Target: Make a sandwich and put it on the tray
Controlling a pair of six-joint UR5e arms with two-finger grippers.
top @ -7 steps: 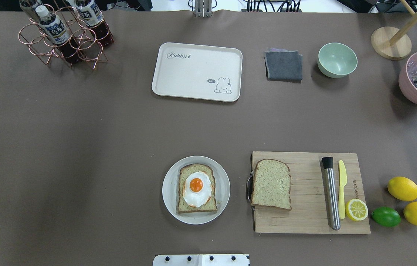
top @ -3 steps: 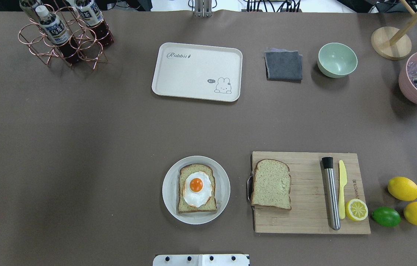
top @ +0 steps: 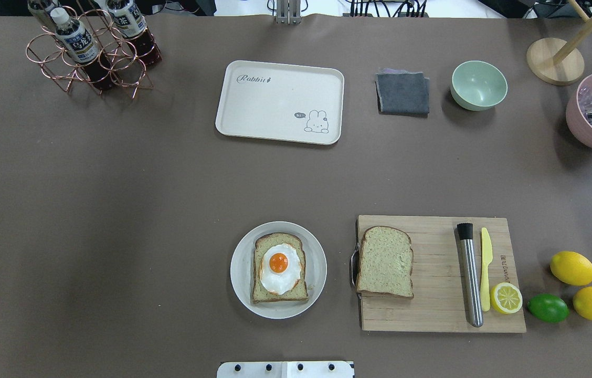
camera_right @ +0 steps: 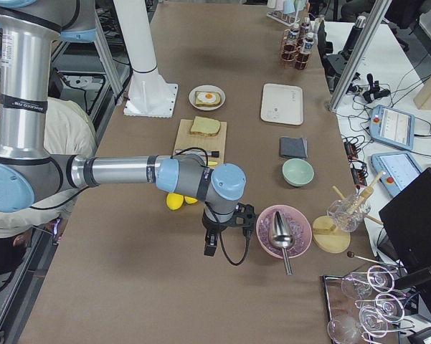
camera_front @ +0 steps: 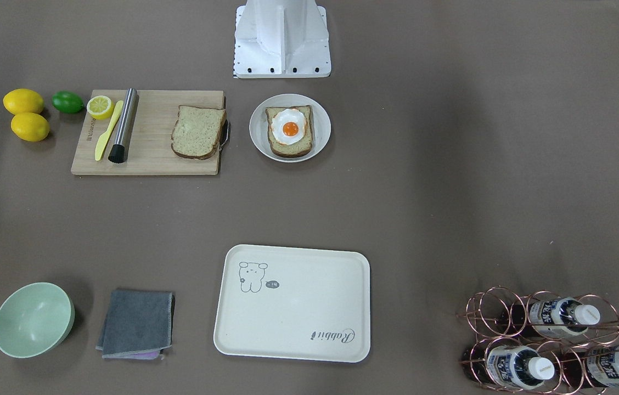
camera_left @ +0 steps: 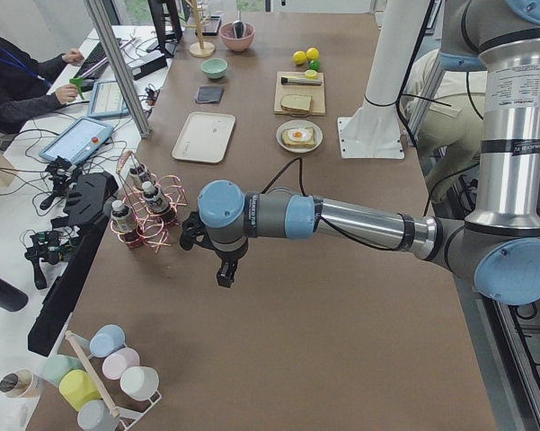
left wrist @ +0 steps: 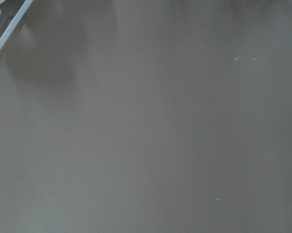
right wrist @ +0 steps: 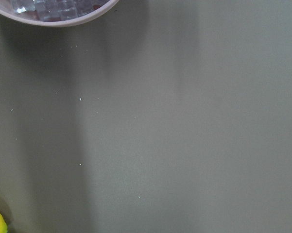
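The loose square brown-crusted bread slice [top: 384, 261] lies on the wooden board [top: 432, 310] at the robot-side edge of the desk [top: 117, 220]. The right tool [camera_right: 209, 249], toward the desk's right end, is the nearer. Its fingers are apart.

Overhead and front cameras look down from opposite sides, sharing the tray [top: 275, 100].

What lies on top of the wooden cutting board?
One bread slice, a steel rod with a black tip, a yellow knife and a lemon half lie on the cutting board. Anything beneath the bread is covered.
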